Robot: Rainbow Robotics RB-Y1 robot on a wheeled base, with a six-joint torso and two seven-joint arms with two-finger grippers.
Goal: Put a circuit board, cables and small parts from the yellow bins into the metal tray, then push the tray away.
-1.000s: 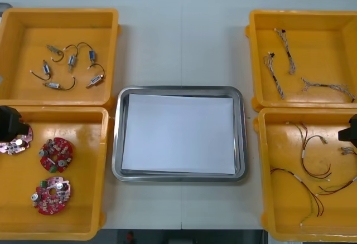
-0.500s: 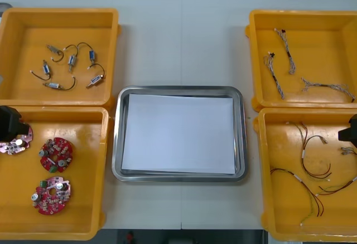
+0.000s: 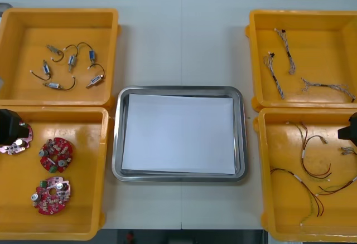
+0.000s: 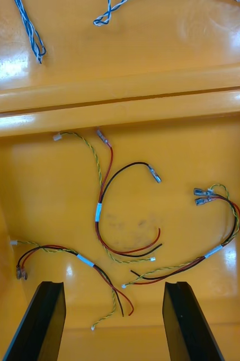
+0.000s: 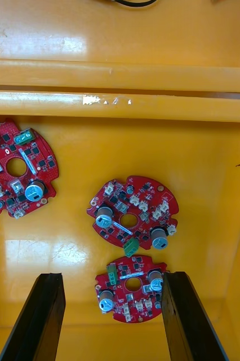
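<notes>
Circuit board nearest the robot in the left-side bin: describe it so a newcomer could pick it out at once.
Start at the nearer yellow bin on the robot's left, beside the metal tray. Of three round red boards there, this circuit board lies nearest the robot. Its neighbours sit closer to the left end effector, open over the bin's far-left corner.

On the tabletop (image 3: 184, 43) the tray (image 3: 116, 144) lies between four bins (image 3: 61, 13): parts (image 3: 71, 61) in the far left one, boards (image 3: 56, 154) in the near left, cables (image 3: 289, 54) in both right ones; left tool (image 5: 114, 316) over the boards, right tool (image 4: 113, 318) over the near cables
</notes>
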